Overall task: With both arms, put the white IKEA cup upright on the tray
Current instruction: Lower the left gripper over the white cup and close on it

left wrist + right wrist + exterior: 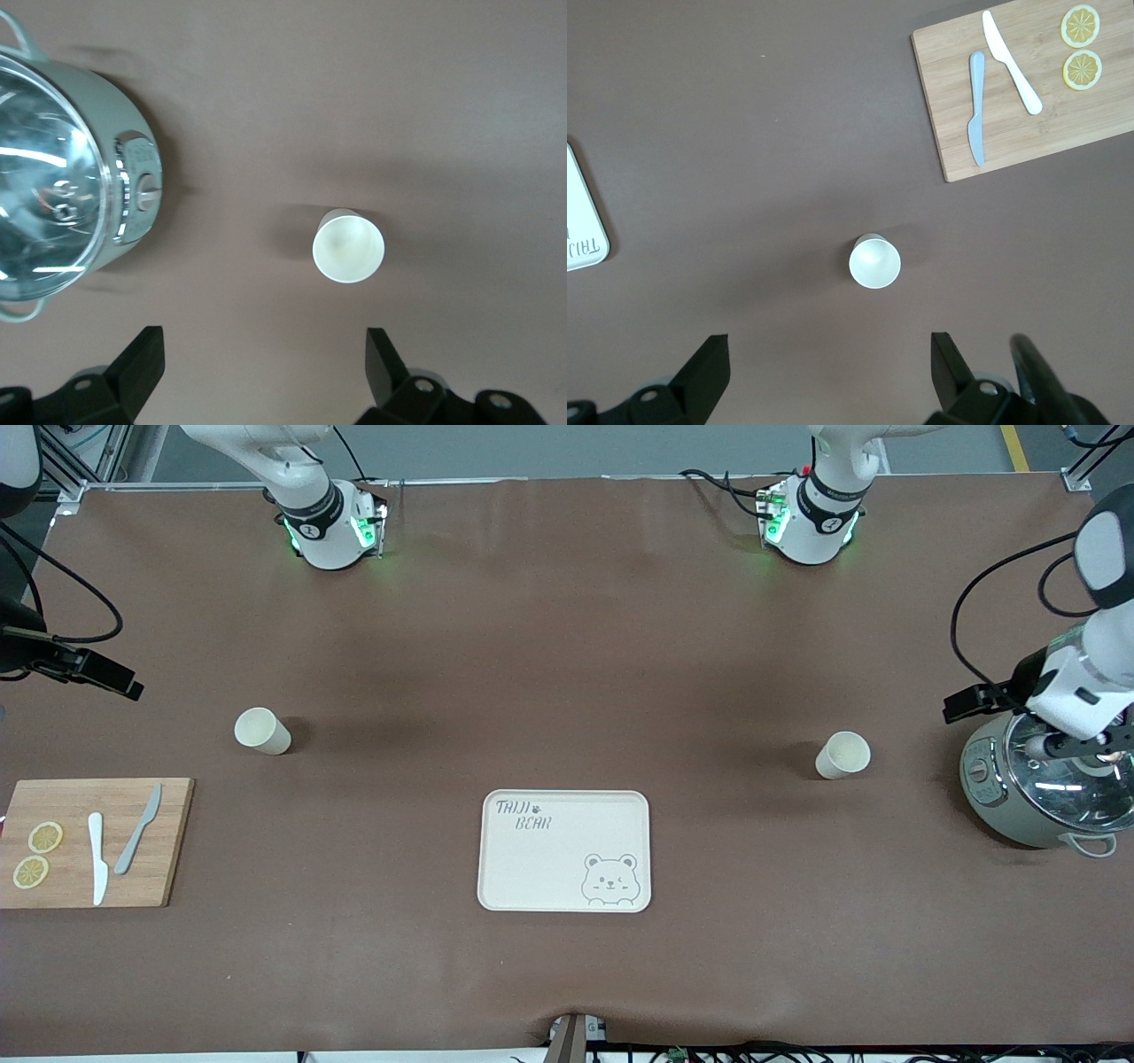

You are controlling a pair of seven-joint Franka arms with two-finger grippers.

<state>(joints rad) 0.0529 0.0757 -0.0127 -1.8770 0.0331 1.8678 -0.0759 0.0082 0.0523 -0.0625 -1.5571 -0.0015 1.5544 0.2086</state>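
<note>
Left end effector [262,372]: fingers spread wide, holding nothing, raised over the tabletop [567,646] at the left arm's end, just beside the cooker. Its own wrist view looks straight down on a white cup [348,245] and the cooker [66,186].

Right end effector [829,372]: fingers spread wide, holding nothing, raised over the tabletop at the right arm's end. Its wrist view looks down on a second white cup [874,261], the cutting board [1028,124] and one edge of the tray [585,221].

Tray [564,851]: cream-white, rectangular, rounded corners, with two short lines of lettering and a grey bear face. Lies flat mid-tabletop, nearer the front camera than both cups. Nothing on it.

Cup, left arm's end [842,755]: white, standing upright on the brown tabletop with its mouth up, between tray and cooker, well apart from the tray.

Cup, right arm's end [262,731]: white, upright on the tabletop with its mouth up, farther from the front camera than the cutting board, well apart from the tray.

Cooker [1045,793]: grey-green, round, glass lid, at the tabletop edge on the left arm's end.

Cutting board [93,841]: wooden, at the right arm's end. Carries a white knife [97,857], a grey knife [138,829] and two lemon slices [38,854], the slices side by side, the knives beside each other.
</note>
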